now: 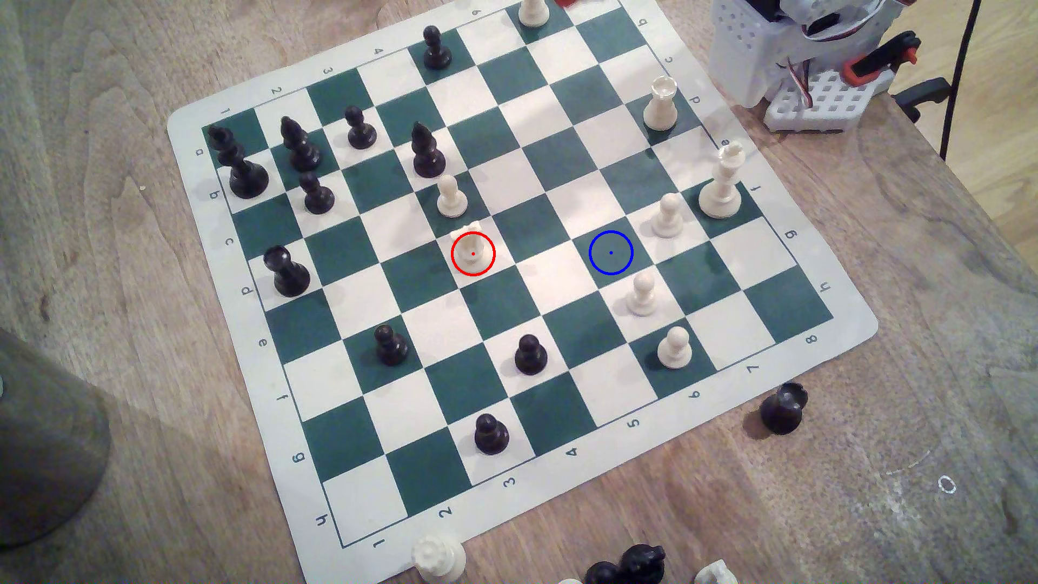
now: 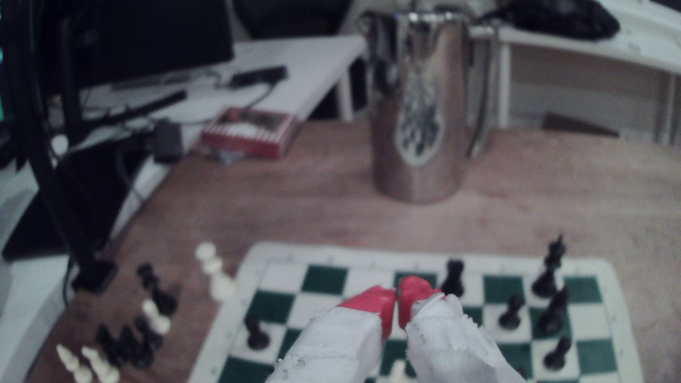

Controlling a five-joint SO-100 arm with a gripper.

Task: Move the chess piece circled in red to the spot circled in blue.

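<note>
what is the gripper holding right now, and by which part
Nothing. The gripper has its red tips closed together with nothing between them, and the chess piece stands untouched in its red ring.

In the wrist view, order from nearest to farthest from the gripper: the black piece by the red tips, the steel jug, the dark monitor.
1. Black piece: on the board, just beyond the gripper.
2. Steel jug: on the wooden table past the board.
3. Dark monitor: on the white desk behind.

My fingertips (image 2: 397, 298) are pressed together high over the board (image 1: 831, 342). The spot (image 1: 611, 252) ahead is bare, yet cream pawns (image 1: 667, 214) crowd its far side. Another pawn (image 1: 451, 195) stands just beside the chess piece (image 1: 472, 250); open squares lie between the piece and the bare spot.
</note>
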